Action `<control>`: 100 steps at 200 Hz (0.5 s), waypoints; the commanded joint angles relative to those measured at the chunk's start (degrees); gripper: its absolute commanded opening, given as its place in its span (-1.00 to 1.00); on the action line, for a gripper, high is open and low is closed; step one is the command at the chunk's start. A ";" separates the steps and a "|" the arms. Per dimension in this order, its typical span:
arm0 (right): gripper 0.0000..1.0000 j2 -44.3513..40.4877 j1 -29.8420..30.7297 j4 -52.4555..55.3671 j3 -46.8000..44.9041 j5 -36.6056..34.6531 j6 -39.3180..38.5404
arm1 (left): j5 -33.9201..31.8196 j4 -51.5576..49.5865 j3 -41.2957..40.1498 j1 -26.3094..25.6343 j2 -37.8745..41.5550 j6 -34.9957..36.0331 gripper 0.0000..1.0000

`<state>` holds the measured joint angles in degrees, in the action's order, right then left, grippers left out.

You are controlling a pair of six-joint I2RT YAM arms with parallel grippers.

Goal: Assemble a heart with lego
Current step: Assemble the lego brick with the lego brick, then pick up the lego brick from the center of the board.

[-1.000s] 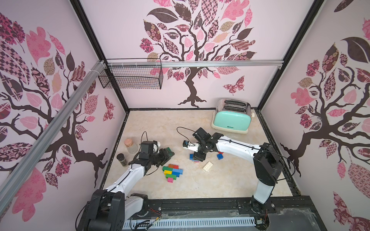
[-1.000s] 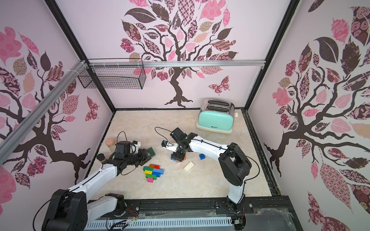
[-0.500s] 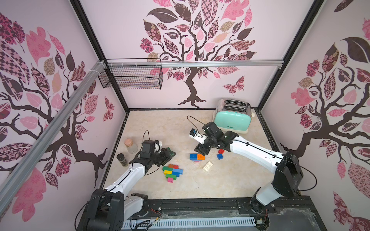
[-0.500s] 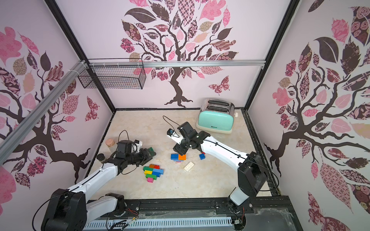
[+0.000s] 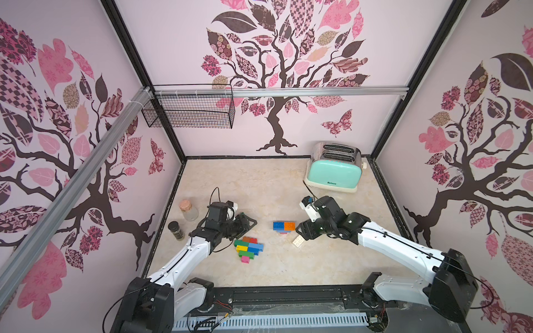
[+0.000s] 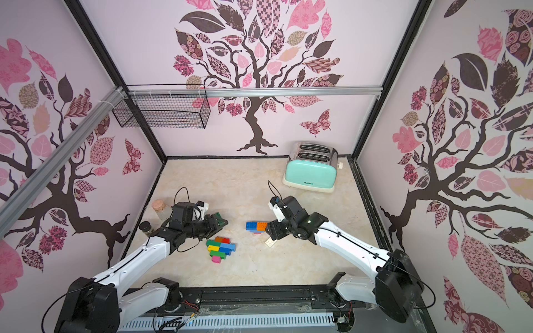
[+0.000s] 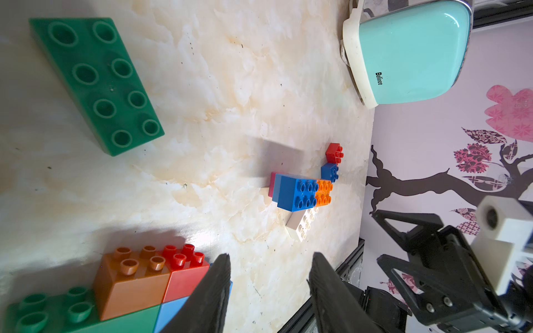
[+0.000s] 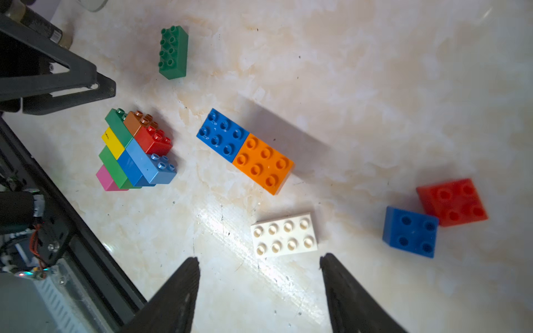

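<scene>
1. Pulled back off the blue-and-orange brick pair (image 5: pixel 284 226) that it covered a second ago, the right claw (image 8: pixel 259 259) now hangs in front of the toaster (image 5: pixel 334 173). Its fingers are spread wider than before and grasp nothing.
2. That pair lies bare on the desk (image 5: pixel 259 184), in front of the toaster and to its left. A pink brick (image 7: pixel 271 184) shows under the blue one.
3. A white oblong brick (image 8: pixel 284 235) lies studs up just off the right claw's fingertips, farther from the toaster than the pair.
4. A red square brick (image 8: pixel 452 201) and a blue square brick (image 8: pixel 411 230) sit close together on the toaster's side of the pair. The right arm hides them in both top views.
5. The part-built heart (image 5: pixel 248 248) of green, yellow, blue, brown, red and pink bricks lies farther left of the toaster and farther from it.
6. The left claw (image 7: pixel 271 255) is released and empty, with one finger at the heart's blue edge.
7. A loose green oblong brick (image 7: pixel 95 83) lies beside it.
8. A cork-stoppered jar (image 5: pixel 189 210) and a dark-capped jar (image 5: pixel 176 230) stand at the desk's left edge, across from the toaster.
</scene>
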<state>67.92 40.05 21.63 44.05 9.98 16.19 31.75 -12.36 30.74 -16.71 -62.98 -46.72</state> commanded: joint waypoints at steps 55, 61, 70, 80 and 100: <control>0.43 -3.57 1.95 -9.99 -12.86 3.39 17.65 | -1.07 -0.82 -0.44 -1.13 0.68 0.39 -0.03; 0.43 -3.08 2.04 -10.46 -13.19 2.96 17.97 | -1.07 -0.74 -0.42 -1.13 0.50 0.48 -0.03; 0.44 -2.13 2.05 -11.08 -13.29 2.21 18.19 | -0.99 -0.52 -0.42 -1.13 0.25 0.49 -0.03; 0.45 -0.87 2.14 -11.29 -12.97 0.99 18.27 | -0.90 -0.33 -0.41 -1.13 -0.12 0.42 -0.03; 0.46 1.83 2.13 -12.91 -13.00 -0.74 19.00 | -0.54 0.29 -0.50 -1.13 -0.29 0.36 -0.03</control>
<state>67.46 41.95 12.01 30.50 11.81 32.99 31.11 -12.91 30.41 -17.67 -62.83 -46.70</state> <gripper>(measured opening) 0.726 0.485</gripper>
